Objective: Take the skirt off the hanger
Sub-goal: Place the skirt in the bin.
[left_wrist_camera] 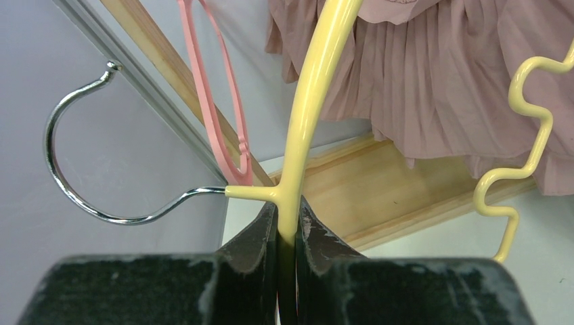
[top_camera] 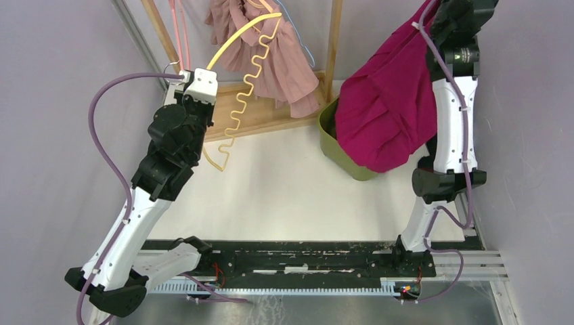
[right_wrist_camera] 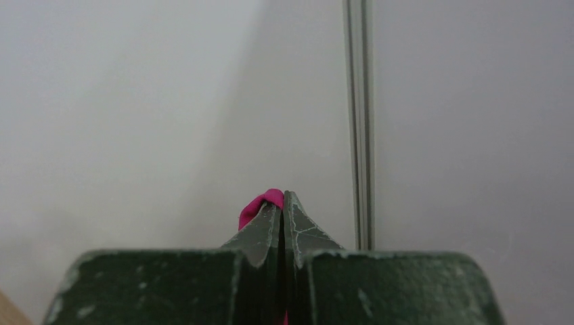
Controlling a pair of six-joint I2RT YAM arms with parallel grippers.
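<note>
Two grey walls point(top_camera: 54, 135) flank white table point(top_camera: 284, 196); skirt point(top_camera: 386, 115) apparently overhangs bin point(top_camera: 336, 150).

A dusty-pink pleated garment point(top_camera: 271, 54) hangs from a wooden rack point(top_camera: 260, 115) at the back of the white surface point(top_camera: 284, 196). A pink hanger point(left_wrist_camera: 238, 175) hangs beside it. An olive-green bin point(top_camera: 327, 139) stands to the right.

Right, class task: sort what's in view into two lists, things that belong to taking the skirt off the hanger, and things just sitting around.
Belongs to the job:
magenta skirt
yellow hanger
left gripper, shut on the hanger
right gripper, shut on the skirt

Just there:
pink pleated garment
pink hanger
wooden rack
green bin, under the skirt
</note>
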